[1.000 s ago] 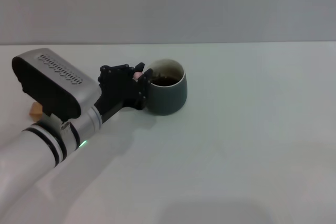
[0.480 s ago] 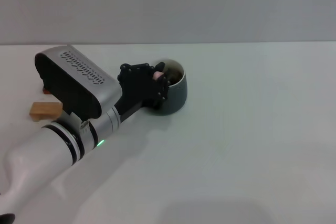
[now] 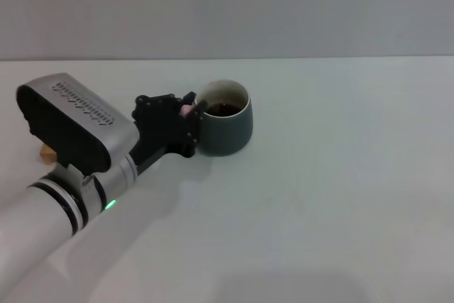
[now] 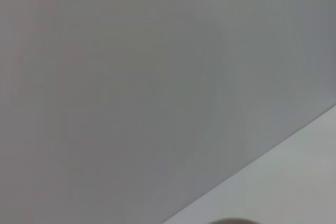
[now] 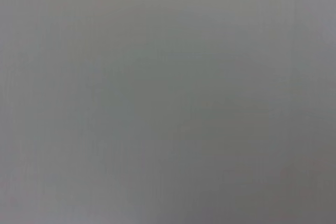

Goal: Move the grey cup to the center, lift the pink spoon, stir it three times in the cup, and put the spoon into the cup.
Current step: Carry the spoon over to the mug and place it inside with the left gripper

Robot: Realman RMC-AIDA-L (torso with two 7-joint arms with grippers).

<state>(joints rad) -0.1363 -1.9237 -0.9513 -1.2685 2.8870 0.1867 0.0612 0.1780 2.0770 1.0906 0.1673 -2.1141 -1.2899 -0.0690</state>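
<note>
The grey cup (image 3: 225, 131) stands on the white table, a little left of the middle in the head view, its pale rim facing up and something dark inside. My left gripper (image 3: 189, 113) sits against the cup's left rim, shut on the pink spoon (image 3: 186, 109). Only a small pink piece of the handle shows between the black fingers. The spoon's bowl end reaches toward the cup's inside and cannot be made out. The right gripper is out of view.
A tan block (image 3: 47, 152) peeks out behind my left arm at the table's left side. The white table (image 3: 340, 175) stretches to the right and front of the cup. A grey wall lies behind.
Half a second ago my left gripper was over the cup's mouth, farther right. It has swung back left to the cup's left rim, still gripping the spoon. The cup stayed put.
</note>
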